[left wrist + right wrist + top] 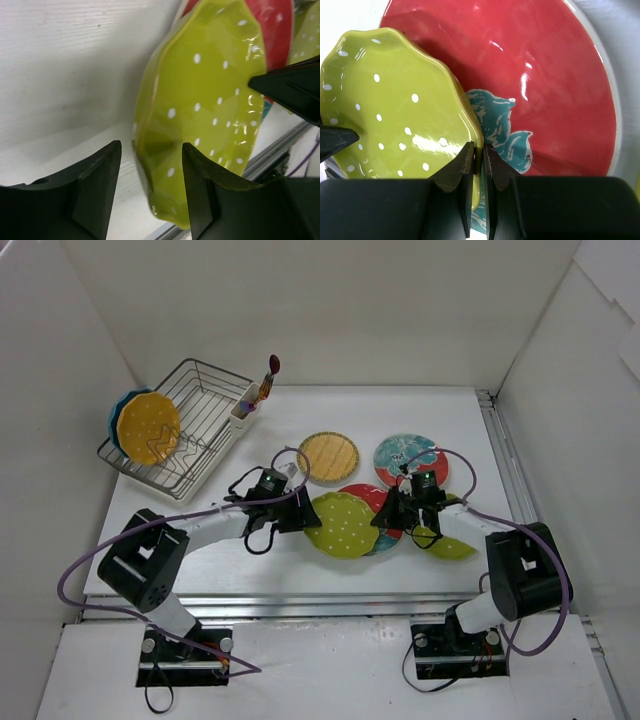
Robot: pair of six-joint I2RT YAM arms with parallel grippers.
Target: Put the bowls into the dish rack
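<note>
A white-dotted green bowl (343,527) lies partly over a red-and-teal bowl (371,497) at the table's middle. My right gripper (392,516) is shut on the green bowl's right rim (395,105), pinched between its fingertips (466,157), above the red-and-teal bowl (545,75). My left gripper (305,512) is open, its fingers straddling the opposite rim of the same bowl (200,100), which looks tilted. A second green bowl (447,546) lies under the right arm. The dish rack (190,425) at the back left holds an orange bowl (148,427) and a blue one (122,410) upright.
A tan woven bowl (328,456) and another red-and-teal bowl (410,459) lie behind the grippers. The white utensil cup (245,410) on the rack's corner holds a spoon. White walls enclose the table. A metal rail (300,605) runs along the front edge.
</note>
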